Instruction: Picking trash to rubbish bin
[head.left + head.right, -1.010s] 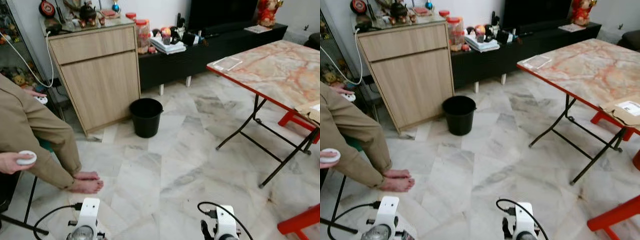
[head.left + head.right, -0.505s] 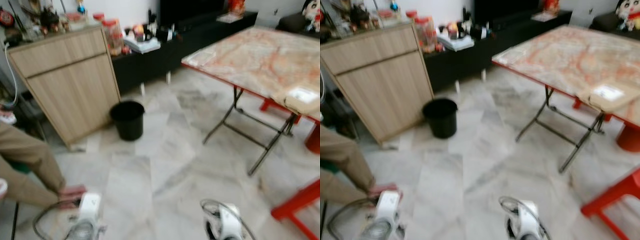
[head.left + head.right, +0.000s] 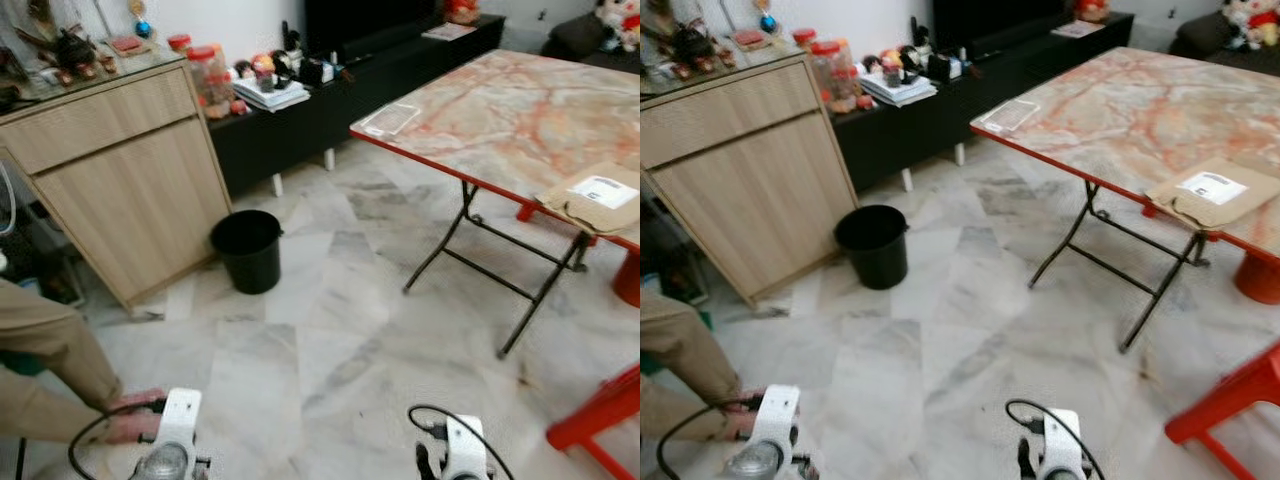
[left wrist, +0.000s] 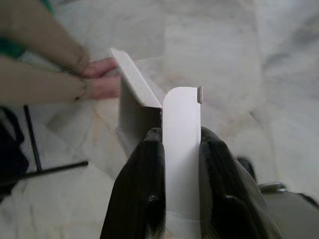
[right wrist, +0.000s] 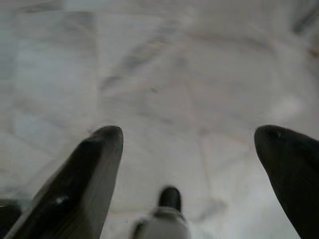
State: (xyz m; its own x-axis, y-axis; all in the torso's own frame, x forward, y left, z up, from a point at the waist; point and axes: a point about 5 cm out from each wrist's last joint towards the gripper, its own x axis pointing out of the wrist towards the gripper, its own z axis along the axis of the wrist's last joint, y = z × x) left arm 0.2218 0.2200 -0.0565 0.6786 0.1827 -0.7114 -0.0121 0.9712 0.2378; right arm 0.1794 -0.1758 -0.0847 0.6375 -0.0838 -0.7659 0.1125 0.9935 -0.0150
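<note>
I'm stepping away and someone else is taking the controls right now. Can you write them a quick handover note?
Left gripper: shut on a white carton, held low above the floor, close to a seated person's bare feet.
Right gripper: open, holding nothing, hanging over the marble floor.
Black bin: on the floor ahead and slightly to the left, at the corner of the wooden cabinet.
Folding table: ahead on the right, with a torn brown envelope near its front edge.
Done: carton is in hand.
Left: walk to the bin and drop the carton in. The envelope may be trash too; that is a guess.
</note>
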